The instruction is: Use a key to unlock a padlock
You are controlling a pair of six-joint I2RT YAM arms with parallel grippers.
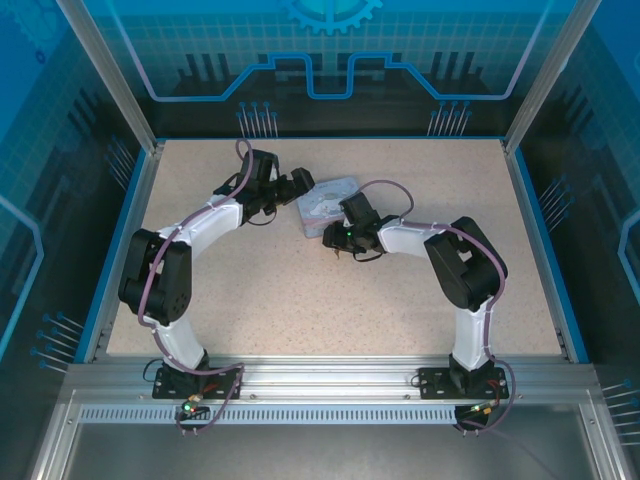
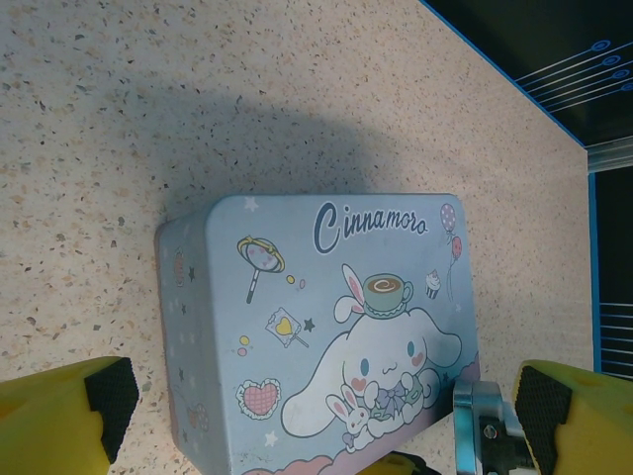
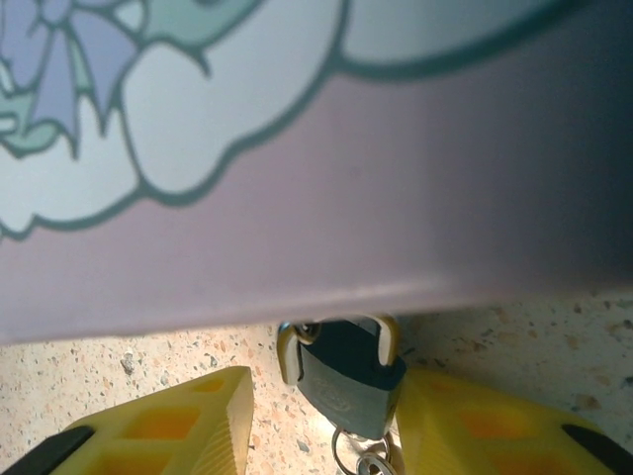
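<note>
We see the padlock (image 3: 343,371) hanging by its shackle from the lower edge of the tin (image 3: 297,198), just above the table (image 3: 119,361). The key (image 3: 368,460) sits at the lock's base, too cropped for us to tell how it sits. Our right gripper (image 3: 326,406) flanks the lock part-open, one finger seeming to touch it and the other apart, while our left gripper (image 2: 321,426) spreads wide above the tin's end, holding nothing.

Tin (image 2: 316,327) pale blue, cartoon bunny print; padlock (image 3: 346,376) dark, brass shackle; right pincer fingers (image 3: 158,430) yellow.
</note>
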